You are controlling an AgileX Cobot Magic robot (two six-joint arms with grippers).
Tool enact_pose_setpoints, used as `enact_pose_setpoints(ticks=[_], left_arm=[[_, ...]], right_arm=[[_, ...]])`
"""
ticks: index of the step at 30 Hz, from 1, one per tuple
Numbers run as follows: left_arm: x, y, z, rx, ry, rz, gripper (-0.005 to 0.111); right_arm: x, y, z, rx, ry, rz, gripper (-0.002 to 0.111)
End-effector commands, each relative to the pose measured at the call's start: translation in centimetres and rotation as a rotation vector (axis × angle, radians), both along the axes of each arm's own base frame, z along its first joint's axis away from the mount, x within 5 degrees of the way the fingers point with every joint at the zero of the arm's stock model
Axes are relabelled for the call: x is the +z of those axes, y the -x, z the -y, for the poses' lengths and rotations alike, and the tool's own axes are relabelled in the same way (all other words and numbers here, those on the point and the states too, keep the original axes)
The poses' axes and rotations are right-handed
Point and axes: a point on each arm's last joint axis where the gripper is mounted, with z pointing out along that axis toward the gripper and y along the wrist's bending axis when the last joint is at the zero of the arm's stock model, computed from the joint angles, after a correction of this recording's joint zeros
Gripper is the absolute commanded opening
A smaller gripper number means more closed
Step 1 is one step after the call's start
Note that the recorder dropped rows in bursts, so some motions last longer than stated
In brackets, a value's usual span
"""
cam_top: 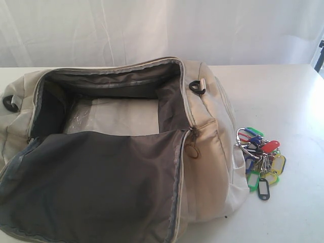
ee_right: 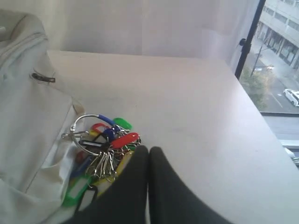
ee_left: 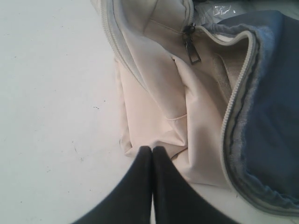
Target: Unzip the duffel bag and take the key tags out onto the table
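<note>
We judge the job done: key tags point(cam_top: 260, 164) lie on the bench point(cam_top: 283, 101) right of the gaping duffel bag point(cam_top: 210, 147), so both jaws sit closed, empty.

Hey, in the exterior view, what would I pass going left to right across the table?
black D-ring → folded-open grey flap of the duffel bag → dark zipper pull → key tags → bare table
</note>
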Motion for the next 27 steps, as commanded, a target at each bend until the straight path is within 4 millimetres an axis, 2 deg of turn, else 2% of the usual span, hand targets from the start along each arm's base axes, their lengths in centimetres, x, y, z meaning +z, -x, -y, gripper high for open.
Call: enact_pose_setpoints(ticks=[1, 6, 21, 27], left_arm=[[-0.1, 0.0, 0.0, 0.006, 0.014, 0.002, 0.0], [-0.1, 0.0, 0.0, 0.006, 0.014, 0.002, 0.0], [-0.1, 0.0, 0.0, 0.006, 0.014, 0.002, 0.0], [-0.1, 0.0, 0.0, 0.006, 0.014, 0.002, 0.0]], right_arm=[[-1.8, 0.2, 0.1, -0.022, 0.02, 0.004, 0.0], [-3.5, 0.1, 0.1, -0.023, 0.011, -0.067, 0.0], [-3.4, 0.1, 0.0, -0.018, -0.032, -0.048, 0.0], [-3.4, 0.0, -0.4, 0.059, -0.03, -0.048, 0.0]])
